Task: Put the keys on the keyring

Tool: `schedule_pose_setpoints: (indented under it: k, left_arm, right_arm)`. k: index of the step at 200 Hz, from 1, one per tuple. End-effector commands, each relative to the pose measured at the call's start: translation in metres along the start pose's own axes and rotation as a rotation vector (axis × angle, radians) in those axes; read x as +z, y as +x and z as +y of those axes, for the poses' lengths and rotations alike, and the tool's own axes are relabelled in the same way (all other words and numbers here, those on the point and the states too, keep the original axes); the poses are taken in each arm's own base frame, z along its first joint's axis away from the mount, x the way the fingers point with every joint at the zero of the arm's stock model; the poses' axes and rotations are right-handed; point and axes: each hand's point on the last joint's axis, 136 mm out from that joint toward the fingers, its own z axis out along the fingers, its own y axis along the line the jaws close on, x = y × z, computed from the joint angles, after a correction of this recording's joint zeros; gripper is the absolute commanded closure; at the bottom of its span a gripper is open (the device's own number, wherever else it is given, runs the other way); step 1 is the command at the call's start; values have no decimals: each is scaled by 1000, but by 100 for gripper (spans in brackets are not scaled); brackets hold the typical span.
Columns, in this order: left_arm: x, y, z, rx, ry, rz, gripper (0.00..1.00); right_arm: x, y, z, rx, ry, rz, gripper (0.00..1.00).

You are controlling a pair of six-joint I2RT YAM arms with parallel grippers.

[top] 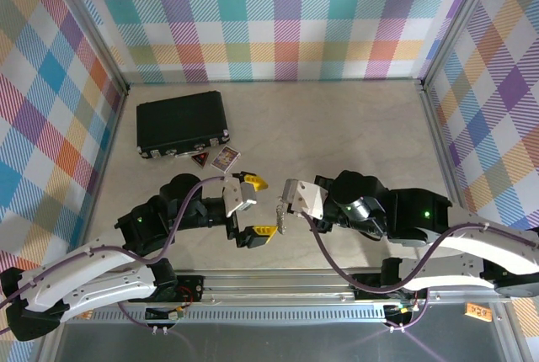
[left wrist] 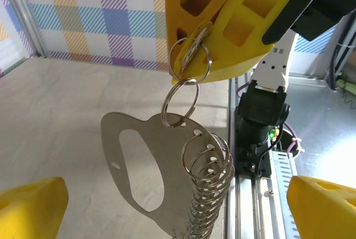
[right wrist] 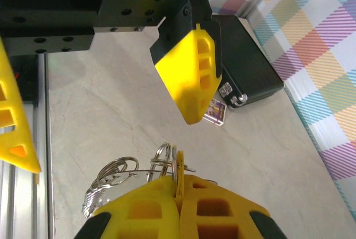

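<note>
slipping keyring is the main risk

the keyring (left wrist: 169, 155) is hung in front of the case (top: 181, 122) from the right gripper (right wrist: 178, 192), which is clamped shut on its top and, it seems, on the key (right wrist: 178, 164). it could be knocked loose by the left gripper (top: 261, 207), spread wide and empty. the case is closed, its contents hidden.

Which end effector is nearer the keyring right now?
Right. The right end effector is shut on the top ring of the keyring, which hangs below it. The left end effector is open, facing the keyring without touching it.
</note>
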Motion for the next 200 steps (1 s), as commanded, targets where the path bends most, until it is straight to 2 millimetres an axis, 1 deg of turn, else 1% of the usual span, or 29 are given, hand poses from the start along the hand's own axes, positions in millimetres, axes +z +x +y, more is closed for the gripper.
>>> schedule_pose_setpoints:
  k: [1,39,62,97,138,164,200]
  left_arm:
    - [-5,-8,7,0,-48,-50,0]
    - [-6,-1,12,-14,-81,-33,0]
    - [-7,2,16,-29,-106,-33,0]
    - [-8,6,18,-41,-121,-24,0]
    - [-7,12,20,-51,-134,-9,0]
    - [-6,13,22,-60,-143,-11,0]
    - [2,16,19,-93,-112,-26,0]
  right_arm:
    - [-6,-7,-12,39,53,-12,100]
    - [6,1,-16,46,75,52,100]
    - [15,12,-25,102,84,111,100]
    - [28,22,-39,194,91,138,100]
    - [48,45,-64,315,118,213,100]
    - [63,60,-79,369,127,253,100]
    - [83,77,-101,422,154,310,100]
